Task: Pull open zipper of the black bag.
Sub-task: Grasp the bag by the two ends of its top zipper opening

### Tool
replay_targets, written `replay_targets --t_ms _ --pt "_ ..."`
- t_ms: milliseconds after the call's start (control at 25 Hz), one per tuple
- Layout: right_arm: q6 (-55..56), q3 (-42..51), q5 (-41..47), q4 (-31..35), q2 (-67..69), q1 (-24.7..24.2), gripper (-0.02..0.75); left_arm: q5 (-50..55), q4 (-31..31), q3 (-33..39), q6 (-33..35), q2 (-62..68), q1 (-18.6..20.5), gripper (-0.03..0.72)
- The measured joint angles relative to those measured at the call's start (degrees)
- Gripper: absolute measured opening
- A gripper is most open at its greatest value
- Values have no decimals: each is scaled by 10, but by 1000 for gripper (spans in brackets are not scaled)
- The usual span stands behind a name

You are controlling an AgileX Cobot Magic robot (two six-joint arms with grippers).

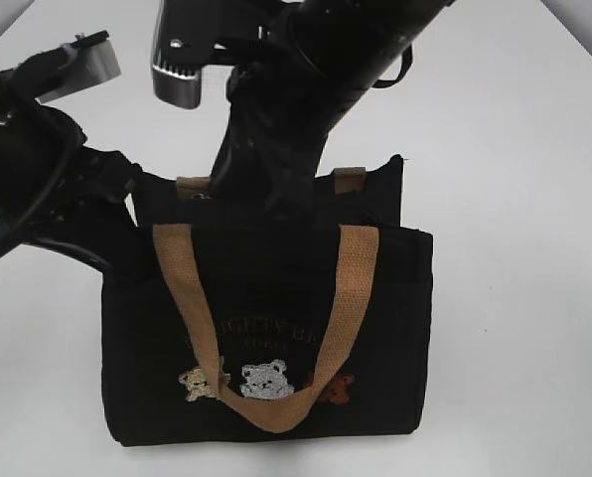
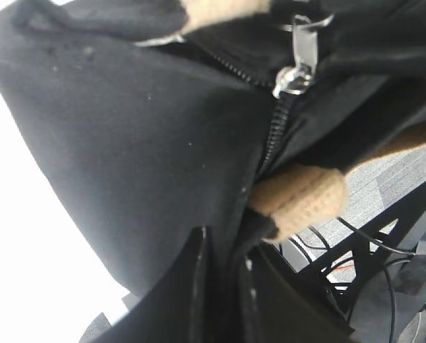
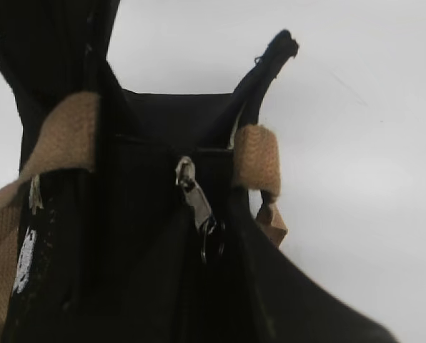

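The black bag stands upright on the white table, its bear patches facing me. My left gripper is at its left end, shut on a fold of the black fabric just below the zipper line. The silver zipper pull sits further along the top. My right gripper reaches down from above onto the bag's top. Its dark fingers stand slightly apart, and the ring of the zipper pull lies between them. In the exterior view the right fingertips show above the bag's front top edge.
Tan handles hang down the bag's front, and tan strap tabs stand beside the zipper. The white table spreads out to the right. Floor and cables show past the table edge in the left wrist view.
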Motion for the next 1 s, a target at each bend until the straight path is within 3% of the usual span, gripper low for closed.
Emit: replay_targets --t_ms 520,1000 --pt "0 0 30 -22 -9 -7 138 0 0 0 0 0 0 36" --pt "-15 0 -1 -17 -1 3 140 0 1 0 0 0 0 36"
